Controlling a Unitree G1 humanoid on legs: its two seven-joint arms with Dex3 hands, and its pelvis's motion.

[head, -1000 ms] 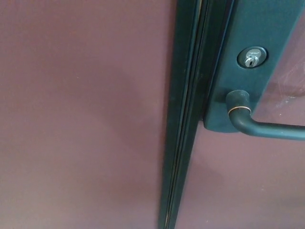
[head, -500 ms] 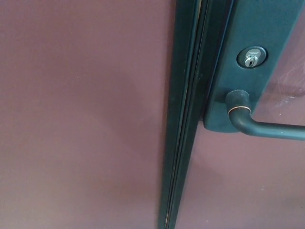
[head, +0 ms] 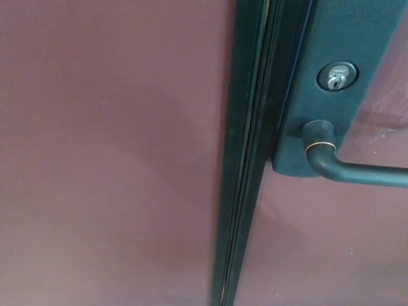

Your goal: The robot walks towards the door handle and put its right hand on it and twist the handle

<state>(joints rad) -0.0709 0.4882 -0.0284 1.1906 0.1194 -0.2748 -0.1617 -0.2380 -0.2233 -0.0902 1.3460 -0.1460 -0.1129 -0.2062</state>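
Since neither hand shows, grip state unknowable; door handle looks rigid, smooth metal, best grasped mid-lever, away from pivot.

Door panels: plain dull maroon, no pattern, with faint darker shading near the centre. Door frame strip: very dark green, almost black, with a thin brassy line along its length. Lock plate: dark teal-green. Key cylinder: silver within a black ring. Lever door handle: black, with a narrow copper-coloured band at its collar.
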